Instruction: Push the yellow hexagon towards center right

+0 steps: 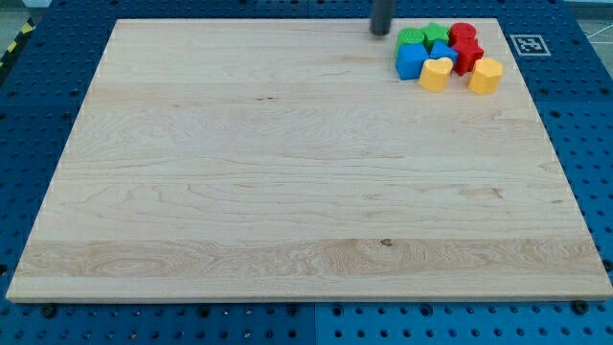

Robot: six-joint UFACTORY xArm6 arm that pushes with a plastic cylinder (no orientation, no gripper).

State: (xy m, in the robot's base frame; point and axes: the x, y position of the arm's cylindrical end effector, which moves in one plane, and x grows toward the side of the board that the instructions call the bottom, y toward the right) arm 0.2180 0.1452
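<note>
The blocks sit in one tight cluster at the top right of the wooden board (287, 172). The yellow hexagon (486, 75) is at the cluster's right end, nearest the board's right edge. A yellow heart-like block (436, 74) lies to its left. A blue block (412, 61) and a small blue one (442, 50) sit beside it. Two green blocks (413, 37) (437, 34) and two red blocks (463, 34) (468, 55) form the back of the cluster. My tip (380, 33) stands at the board's top edge, just left of the green blocks and apart from them.
The board lies on a blue pegboard table (38, 115). A black-and-white marker tag (528, 44) sits just off the board's top right corner.
</note>
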